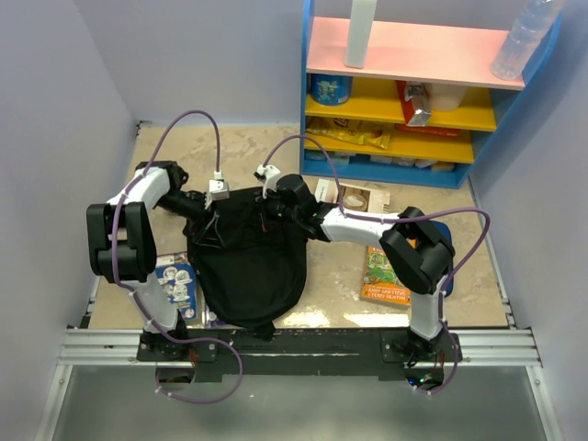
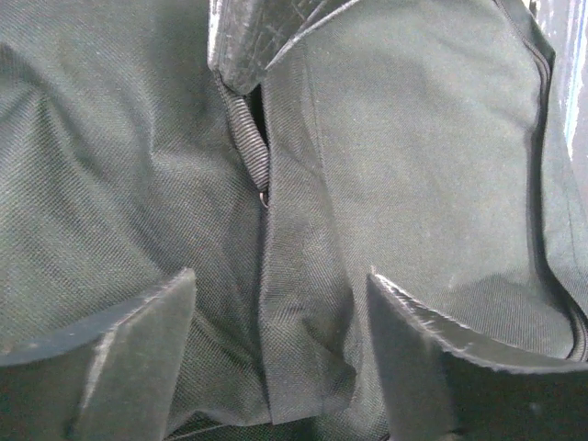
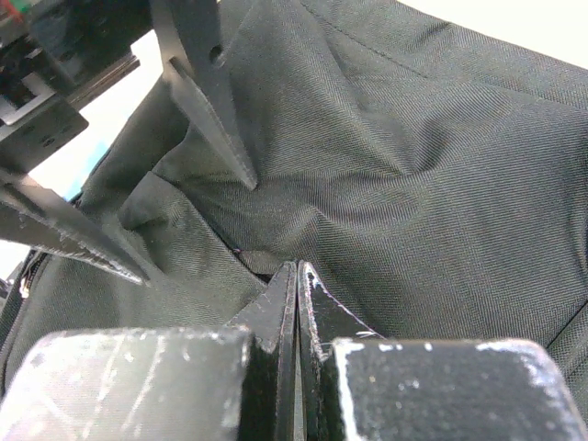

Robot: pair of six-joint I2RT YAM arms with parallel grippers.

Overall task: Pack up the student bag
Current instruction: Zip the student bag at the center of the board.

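A blue book (image 1: 175, 280) lies at the left of the surface (image 1: 331, 276), its right edge hidden under the student bag (image 1: 248, 262). The bag sits in the middle of the surface, just ahead of the two arm bases. It is a soft, all-black sack, broad at the near end, and its top edge is lost under both wrists in the overhead view.

The left end effector (image 2: 280, 276) is at the bag's top left. Its own camera shows its fingers spread wide, with a raised fold of black weave standing between them. That view also shows a ribbed strap (image 2: 246, 138) with a small metal ring; the bag's outline is cut off all round.

The right end effector (image 3: 294, 268) is at the top right, fingers pressed together with the tips in a crease. Whether cloth lies between them cannot be made out.

A green book (image 1: 386, 276) lies to the right, partly covered by the right arm. A coloured shelf (image 1: 413, 92) stands beyond.
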